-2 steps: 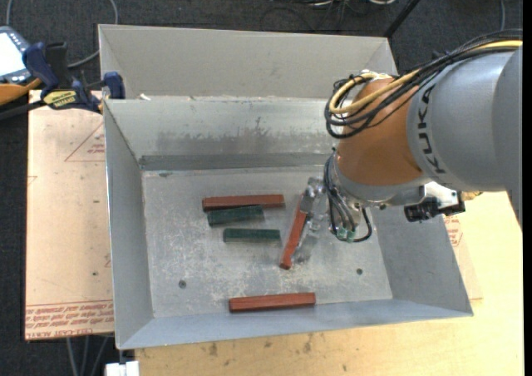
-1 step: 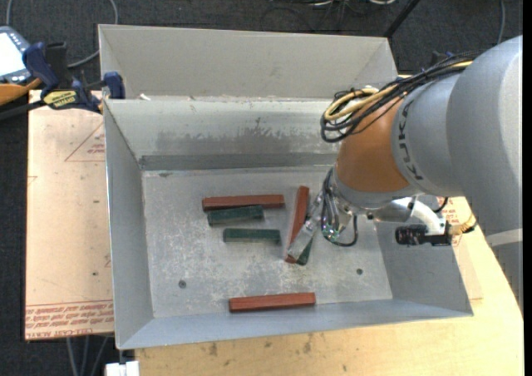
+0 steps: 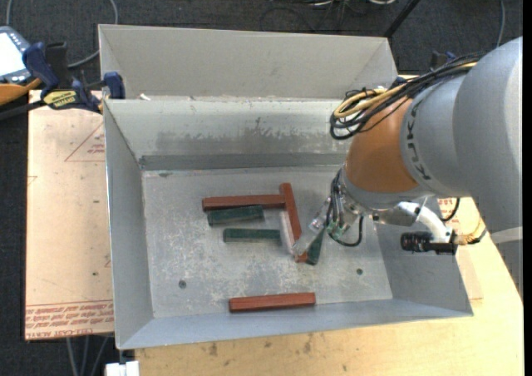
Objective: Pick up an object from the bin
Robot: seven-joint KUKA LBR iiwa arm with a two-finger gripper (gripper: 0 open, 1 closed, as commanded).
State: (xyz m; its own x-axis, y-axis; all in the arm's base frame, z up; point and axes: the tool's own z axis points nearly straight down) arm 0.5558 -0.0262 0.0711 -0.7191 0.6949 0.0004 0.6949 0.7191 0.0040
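My gripper [image 3: 317, 239] reaches down into the right middle of the bin, under the orange wrist cover. Its tip is at a short dark green block [image 3: 313, 254] that lies tilted on the floor, with a small red-brown piece [image 3: 302, 258] right beside it. Just left of the gripper a pale bar [image 3: 292, 231] lies along an upright red-brown bar [image 3: 288, 204]. That bar meets a horizontal red-brown bar [image 3: 242, 201] in an L shape.
Two dark green bars [image 3: 235, 216] [image 3: 251, 235] lie side by side under the horizontal red-brown bar, in the middle of the bin. Another red-brown bar [image 3: 272, 303] lies flat near the front wall. The arm covers the bin's right side.
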